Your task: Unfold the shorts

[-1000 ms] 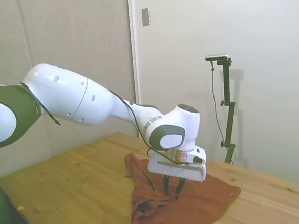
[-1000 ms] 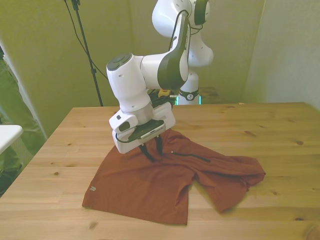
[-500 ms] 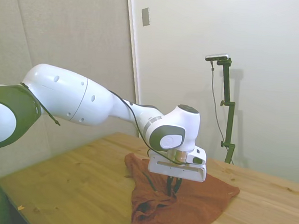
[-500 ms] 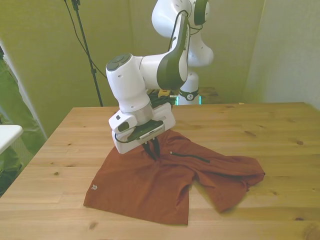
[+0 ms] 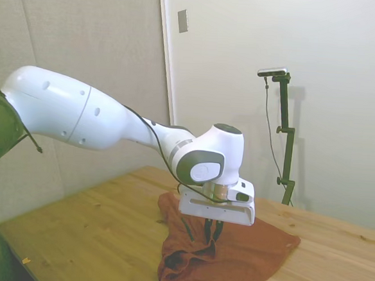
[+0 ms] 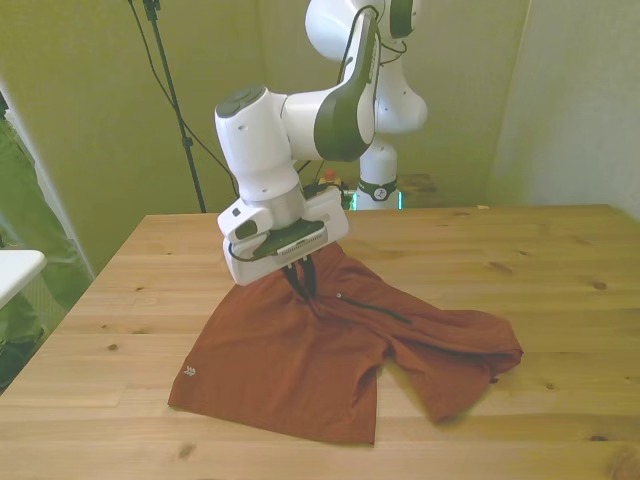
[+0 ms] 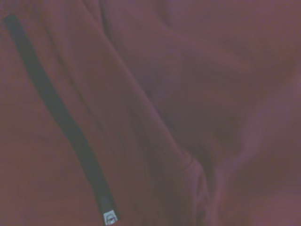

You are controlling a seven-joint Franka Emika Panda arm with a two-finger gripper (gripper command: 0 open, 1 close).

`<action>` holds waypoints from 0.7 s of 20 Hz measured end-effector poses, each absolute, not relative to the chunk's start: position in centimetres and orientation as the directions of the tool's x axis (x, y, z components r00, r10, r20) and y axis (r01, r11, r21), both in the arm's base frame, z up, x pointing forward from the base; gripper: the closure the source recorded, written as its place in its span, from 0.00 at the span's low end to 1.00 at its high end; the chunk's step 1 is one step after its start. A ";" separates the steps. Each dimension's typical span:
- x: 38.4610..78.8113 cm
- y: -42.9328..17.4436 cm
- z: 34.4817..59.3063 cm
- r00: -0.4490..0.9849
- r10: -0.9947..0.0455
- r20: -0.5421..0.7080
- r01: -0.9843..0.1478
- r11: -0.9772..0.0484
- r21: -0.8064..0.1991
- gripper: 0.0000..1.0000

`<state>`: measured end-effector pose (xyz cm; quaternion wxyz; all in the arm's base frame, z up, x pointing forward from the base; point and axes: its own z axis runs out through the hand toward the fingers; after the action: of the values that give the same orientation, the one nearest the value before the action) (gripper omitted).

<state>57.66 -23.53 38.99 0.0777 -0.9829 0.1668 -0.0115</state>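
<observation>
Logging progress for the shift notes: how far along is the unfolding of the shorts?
Partly done. One leg of the shorts lies flat toward the front view's left. The hand is shut on cloth near the zipper, lifting it. The other leg is still rumpled.

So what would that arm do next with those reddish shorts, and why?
Probably lift a little more and draw the cloth toward the robot's base. The pincer looks closed on a pinch of the shorts near the dark zipper, pulling the cloth up into a small peak. The leg on the front view's right is crumpled, so pulling should help spread it over the table.
</observation>
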 end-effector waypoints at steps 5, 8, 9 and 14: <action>55.2 -18.5 42.4 0.950 -0.306 0.061 -0.294 -0.945 -0.146 1.00; 52.7 -13.5 43.6 0.961 -0.259 0.094 -0.247 -0.962 -0.121 1.00; 51.6 -11.8 43.6 0.965 -0.243 0.102 -0.231 -0.966 -0.112 1.00; 47.6 -6.8 43.2 0.976 -0.183 0.115 -0.172 -0.980 -0.101 1.00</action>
<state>47.59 -6.78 43.19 0.0452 -0.9931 0.0892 -0.0619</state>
